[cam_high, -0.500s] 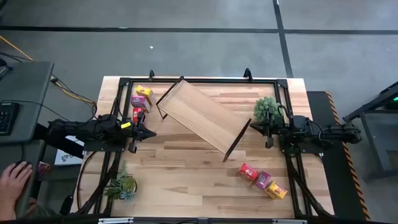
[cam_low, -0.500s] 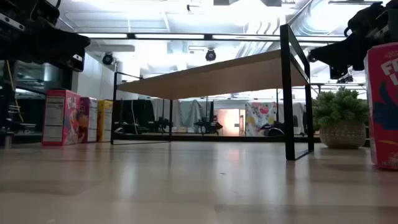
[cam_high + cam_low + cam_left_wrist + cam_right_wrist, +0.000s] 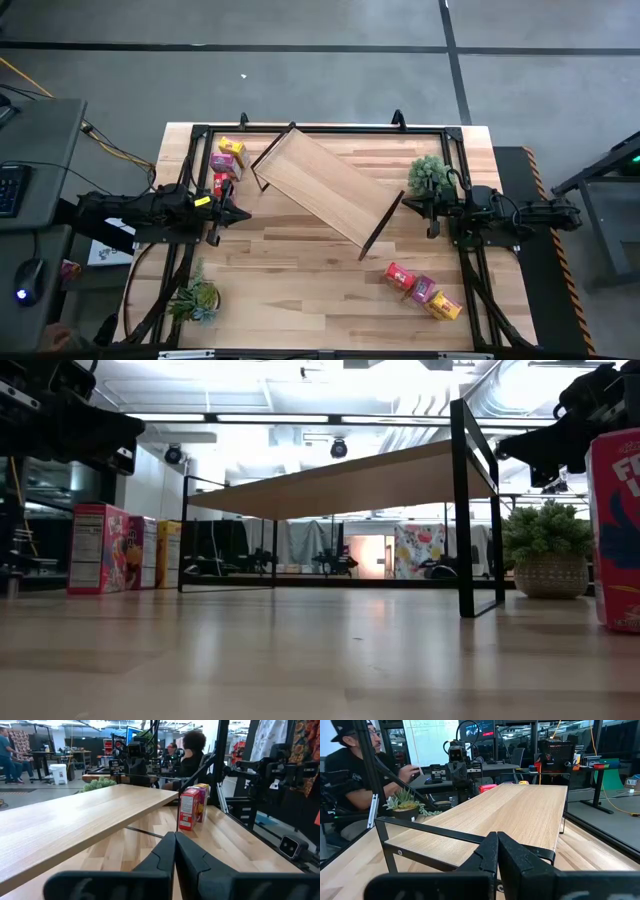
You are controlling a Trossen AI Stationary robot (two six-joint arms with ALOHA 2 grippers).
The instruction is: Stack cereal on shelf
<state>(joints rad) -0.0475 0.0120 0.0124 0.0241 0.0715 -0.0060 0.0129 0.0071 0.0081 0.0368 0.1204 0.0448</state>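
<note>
Nothing on the table has been moved since the earlier frame; only a person's hand seen off the table's left edge has gone, and a mouse (image 3: 33, 268) is uncovered there.

Cereal is split in two groups around the shelf (image 3: 325, 186), which stands diagonally mid-table with nothing on it. Three boxes (image 3: 226, 162) are lined up just off the shelf's left end: yellow (image 3: 232, 147) farthest back, pink (image 3: 224, 162), red (image 3: 220, 183). Three more (image 3: 422, 290) lie close to the shelf, off its right end toward the front: red (image 3: 399, 276), pink (image 3: 423, 289), yellow (image 3: 445, 306).

Left gripper (image 3: 237, 214) is parked just in front of the left group, fingers (image 3: 192, 855) pressed together, nothing held. Right gripper (image 3: 412, 207) is parked off the shelf's right end, beside a plant (image 3: 430, 175), fingers (image 3: 512, 855) pressed together, empty. A second plant (image 3: 197, 298) sits near the front left corner.

Handling, as judged: boxes are taken to be light, thin card, crushable, with glossy faces that could slip. Best taken across the narrow sides, mid-height, with modest squeeze. Jaws must be spread first. The red left box is the nearest pick.
</note>
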